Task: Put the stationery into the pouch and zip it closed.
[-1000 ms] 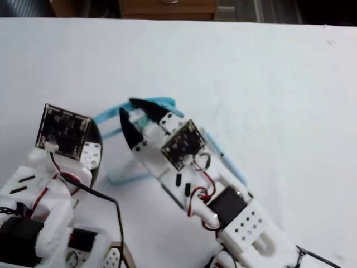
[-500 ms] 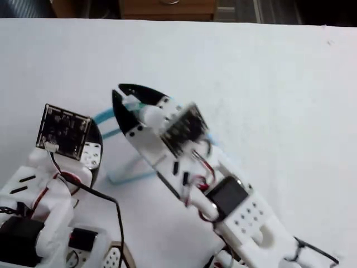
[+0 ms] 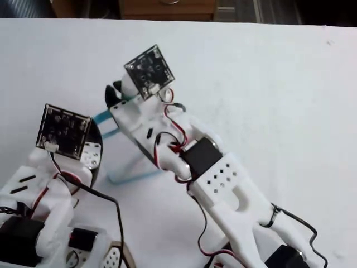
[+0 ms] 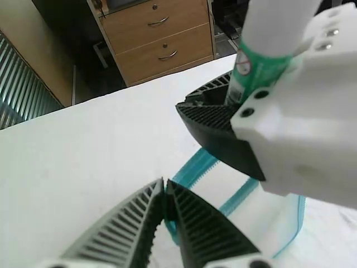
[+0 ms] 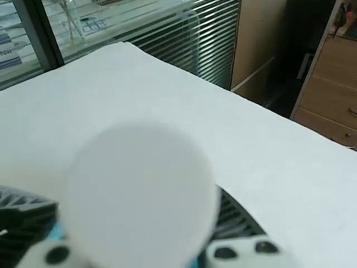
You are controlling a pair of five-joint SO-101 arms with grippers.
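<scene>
The white table (image 3: 268, 72) takes up most of the high view, and a wooden cabinet of drawers (image 4: 162, 42) stands on the floor beyond its far edge. The right arm (image 3: 223, 184) stretches from the near right corner toward the middle left of the table, with its wrist tilted up. The left arm (image 3: 39, 201) sits at the near left corner. Between them a clear pouch (image 3: 127, 162) with a blue zipper band lies open on the table, partly under the right arm's wrist. The right gripper (image 4: 192, 105) hangs just above the pouch's open end, its black ribbed jaws clamped on a glue stick (image 4: 254, 67). The stick has a green label and a white body, and it stands nearly upright in the grip. In the right wrist view its round white end is flanked by the jaws. The left gripper (image 4: 165, 191) is low at the far left corner of the pouch with its two jaws pressed together. The zipper band runs straight into the tips and seems pinched between them.
</scene>
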